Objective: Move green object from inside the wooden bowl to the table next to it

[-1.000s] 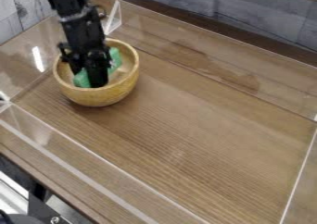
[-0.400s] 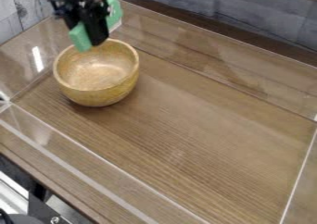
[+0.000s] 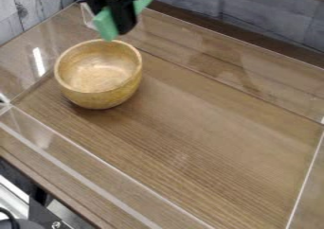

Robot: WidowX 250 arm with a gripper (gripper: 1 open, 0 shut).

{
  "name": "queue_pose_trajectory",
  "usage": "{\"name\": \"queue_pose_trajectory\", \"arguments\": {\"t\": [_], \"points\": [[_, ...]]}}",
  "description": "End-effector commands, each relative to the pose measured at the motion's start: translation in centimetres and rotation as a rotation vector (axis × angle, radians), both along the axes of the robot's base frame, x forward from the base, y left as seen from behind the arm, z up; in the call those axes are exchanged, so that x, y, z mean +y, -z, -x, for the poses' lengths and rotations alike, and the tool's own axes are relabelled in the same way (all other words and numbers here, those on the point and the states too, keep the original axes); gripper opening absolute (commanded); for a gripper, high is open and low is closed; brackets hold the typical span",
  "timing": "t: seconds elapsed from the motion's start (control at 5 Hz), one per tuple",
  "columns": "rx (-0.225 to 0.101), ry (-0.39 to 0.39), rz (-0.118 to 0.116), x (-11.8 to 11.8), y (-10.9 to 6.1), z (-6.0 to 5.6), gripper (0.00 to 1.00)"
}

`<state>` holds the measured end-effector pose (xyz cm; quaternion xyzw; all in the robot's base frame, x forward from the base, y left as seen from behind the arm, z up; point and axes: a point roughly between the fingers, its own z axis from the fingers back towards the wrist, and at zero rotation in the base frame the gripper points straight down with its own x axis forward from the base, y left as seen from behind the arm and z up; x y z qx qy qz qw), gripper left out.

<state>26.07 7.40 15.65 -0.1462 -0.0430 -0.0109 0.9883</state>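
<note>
Pincer (image 3: 114, 20), somewhat blurred, grips the flat green object (image 3: 109, 23) above the smooth, round wooden bowl (image 3: 99, 74).

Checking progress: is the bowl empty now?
Empty: the bowl's inside shows bare, and the gripper holds the green block above it.

The large brown wood-grain table (image 3: 215, 119) has a glossy, reflective top. Clear, shiny plastic walls (image 3: 76, 171) edge it. The round tan wooden bowl (image 3: 99, 75) looks smooth and matt, paler inside. The small bright green block (image 3: 114, 21) looks plain and smooth.
</note>
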Motion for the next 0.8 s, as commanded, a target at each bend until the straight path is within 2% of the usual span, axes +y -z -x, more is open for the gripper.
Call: {"name": "queue_pose_trajectory", "arguments": {"t": [0.0,0.2,0.4,0.6], "points": [[-0.032,0.003,-0.018,-2.8,-1.1,0.1,0.0],[-0.022,0.009,-0.027,-4.8,0.6,0.0,0.0],[-0.007,0.0,-0.046,-5.4,2.6,-0.2,0.0],[0.001,-0.038,-0.074,-5.8,3.9,-0.7,0.0]]}}
